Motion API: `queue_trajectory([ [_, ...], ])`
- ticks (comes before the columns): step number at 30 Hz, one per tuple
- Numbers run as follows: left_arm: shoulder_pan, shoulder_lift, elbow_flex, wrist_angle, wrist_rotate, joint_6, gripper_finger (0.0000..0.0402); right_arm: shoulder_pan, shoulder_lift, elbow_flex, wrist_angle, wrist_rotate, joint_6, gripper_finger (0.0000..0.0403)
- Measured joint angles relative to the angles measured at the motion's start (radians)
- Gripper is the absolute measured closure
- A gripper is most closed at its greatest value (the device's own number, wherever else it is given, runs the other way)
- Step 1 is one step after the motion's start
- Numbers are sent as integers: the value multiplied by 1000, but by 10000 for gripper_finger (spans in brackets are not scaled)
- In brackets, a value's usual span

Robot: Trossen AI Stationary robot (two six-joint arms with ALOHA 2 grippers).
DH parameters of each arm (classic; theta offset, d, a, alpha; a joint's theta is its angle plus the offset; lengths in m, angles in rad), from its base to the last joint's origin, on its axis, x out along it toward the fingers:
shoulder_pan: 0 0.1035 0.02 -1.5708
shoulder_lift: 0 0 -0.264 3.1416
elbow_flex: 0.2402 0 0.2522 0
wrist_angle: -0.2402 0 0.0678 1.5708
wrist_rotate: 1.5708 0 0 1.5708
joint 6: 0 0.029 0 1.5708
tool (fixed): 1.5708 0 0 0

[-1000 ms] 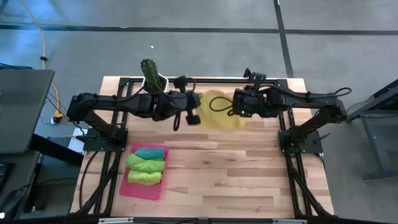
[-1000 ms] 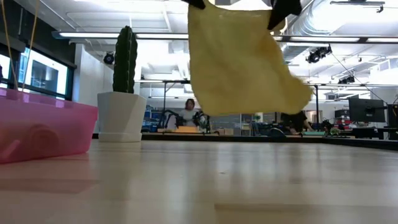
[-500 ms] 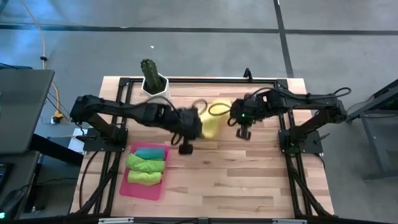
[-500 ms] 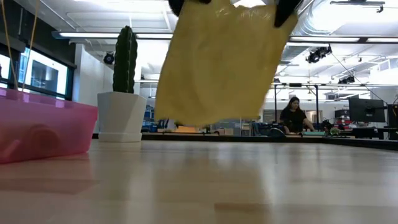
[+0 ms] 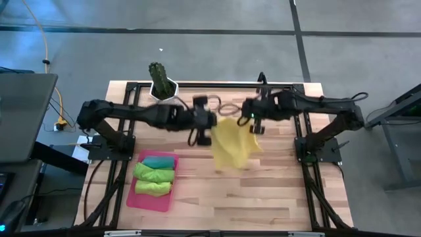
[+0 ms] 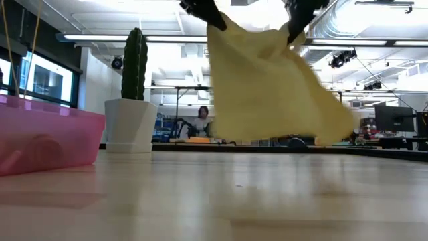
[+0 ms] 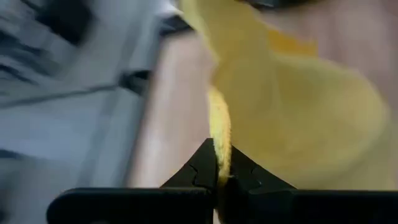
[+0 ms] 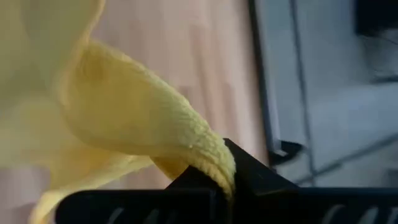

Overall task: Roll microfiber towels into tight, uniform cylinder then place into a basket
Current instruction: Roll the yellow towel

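Towel, yellow (image 5: pixel 231 146), pinched at two corners by left pincer (image 5: pixel 205 122) and right pincer (image 5: pixel 252 121), now swings forward above the tabletop (image 5: pixel 276 191), unrolled, while three rolls lie in the basket (image 5: pixel 133 197).

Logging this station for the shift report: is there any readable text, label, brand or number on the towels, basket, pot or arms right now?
None can be read. The yellow towel, held up by the left gripper and right gripper, is plain. The basket, the rolled towels in it and the white cactus pot show no markings. Screens in the room behind are too small to read.
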Motion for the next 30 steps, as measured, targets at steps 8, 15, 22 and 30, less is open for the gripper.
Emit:
queue_trajectory([
  [8, 143, -18, 96, 12, -205, 169, 401, -163, -7, 0, 60, 255, -182, 403],
  [15, 135, -15, 116, -80, 38, -17, 401, -142, -6, 0, 35, -4, -9, 403],
  [22, 26, 39, 114, -190, 355, -164, 401, -28, -5, 0, 15, -390, 148, 403],
  [30, -23, 70, 114, -197, 253, -101, 401, 108, 18, -71, 139, -268, -5, 403],
])
